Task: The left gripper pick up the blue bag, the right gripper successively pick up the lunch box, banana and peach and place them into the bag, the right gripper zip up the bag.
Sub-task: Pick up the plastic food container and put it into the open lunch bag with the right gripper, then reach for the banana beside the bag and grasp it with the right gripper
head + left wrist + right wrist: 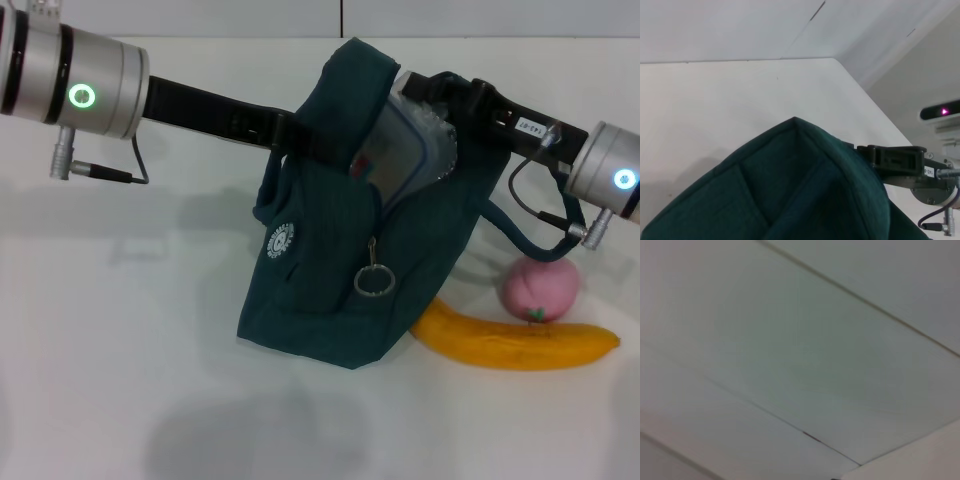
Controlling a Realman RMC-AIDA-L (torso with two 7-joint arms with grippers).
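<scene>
White table [120, 330]: left gripper [300, 140] clamped on bag [330, 290] rim; right gripper [440, 100] holds lunch box [405, 150] inside opening; banana [515, 345], peach [540, 288] below right gripper.

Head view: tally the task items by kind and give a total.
Bag: 1
Lunch box: 1
Banana: 1
Peach: 1
Total: 4

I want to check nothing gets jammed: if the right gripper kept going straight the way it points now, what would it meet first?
The right gripper points leftward into the open top of the blue bag, with the lunch box at its tip. Going on, it would likely meet the bag's inner far wall first, though depth is unclear.
</scene>
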